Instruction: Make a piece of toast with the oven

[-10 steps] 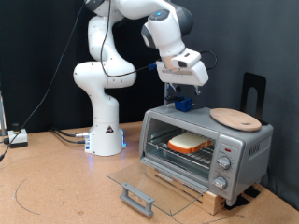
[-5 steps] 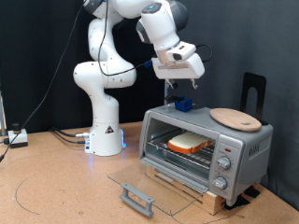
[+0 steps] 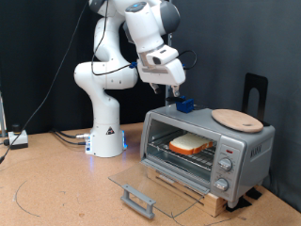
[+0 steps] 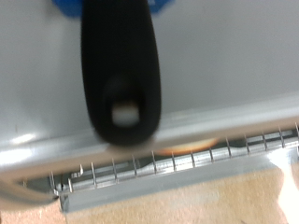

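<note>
Toast on the rack, my fingers above the oven.
The piece of toast [image 3: 189, 144] lies inside the open oven [image 3: 246, 151], well below my fingers [image 3: 173, 92]; they are open.

I am wearing glossy white rounded shells over my arm [image 3: 105, 73], with dark grey bands showing at the joints. My base is glowing faint blue. My wrist view is showing a dark object [image 4: 120, 70], rounded and blurred up close.
</note>
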Controlling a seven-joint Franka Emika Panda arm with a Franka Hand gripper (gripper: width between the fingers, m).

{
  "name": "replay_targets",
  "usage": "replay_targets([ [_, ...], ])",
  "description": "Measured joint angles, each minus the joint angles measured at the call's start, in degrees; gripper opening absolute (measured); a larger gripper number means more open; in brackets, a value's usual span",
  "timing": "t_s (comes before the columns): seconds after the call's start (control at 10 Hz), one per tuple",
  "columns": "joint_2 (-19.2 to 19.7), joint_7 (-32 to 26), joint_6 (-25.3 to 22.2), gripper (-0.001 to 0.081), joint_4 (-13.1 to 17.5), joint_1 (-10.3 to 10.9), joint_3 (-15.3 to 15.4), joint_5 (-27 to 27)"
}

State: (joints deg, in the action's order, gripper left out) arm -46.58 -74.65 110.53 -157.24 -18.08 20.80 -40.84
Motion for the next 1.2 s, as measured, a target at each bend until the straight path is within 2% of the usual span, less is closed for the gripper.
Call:
replay_targets([
  [0.5,6.78,-6.28,2.38,0.0807,1.24,-6.15,-4.61,2.42],
  [0.6,9.17,-6.68,2.58,0.0807,2.48,-6.99,-4.76,2.69],
  [0.7,9.08,-6.68,2.56,0.0807,2.39,-6.96,-4.67,2.68],
  [0.9,9.07,5.32,0.32,0.0807,2.55,-7.93,-4.68,0.32],
  [1.2,8.89,22.35,-3.34,0.0807,3.02,-12.01,-5.23,-0.28],
])
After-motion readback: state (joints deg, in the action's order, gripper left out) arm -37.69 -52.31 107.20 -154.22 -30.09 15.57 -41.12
